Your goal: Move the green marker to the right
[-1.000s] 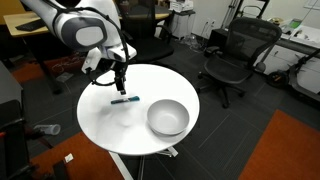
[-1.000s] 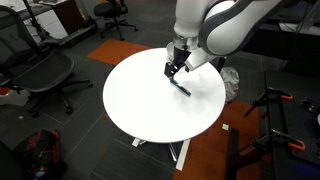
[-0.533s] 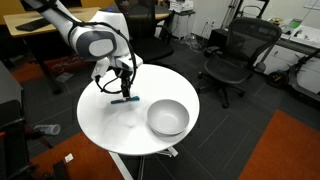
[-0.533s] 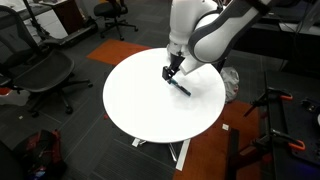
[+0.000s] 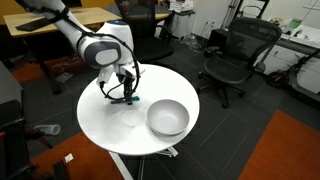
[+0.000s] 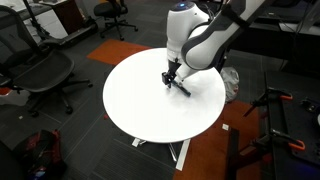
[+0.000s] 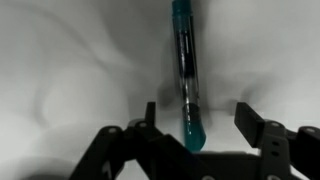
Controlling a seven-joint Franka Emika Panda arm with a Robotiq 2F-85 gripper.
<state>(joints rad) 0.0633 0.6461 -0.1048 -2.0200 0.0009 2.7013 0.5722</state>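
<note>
The pincer [image 7: 197, 118] has dropped right down onto the bench [image 6: 140, 110], jaws wide, now straddling the green marker [image 7: 185, 70]. Grasp looks imminent, marker not moved rightward yet.

In an exterior view, a round white table [image 5: 100, 125] bears a white bowl [image 5: 168, 118]. The white robot arm [image 5: 100, 48] bends down to the tabletop, its black gripper [image 5: 126, 93] low over the small teal-green marker [image 5: 122, 101], which lies flat, apart from the bowl. A black mesh office chair [image 5: 238, 55] stands beyond.
</note>
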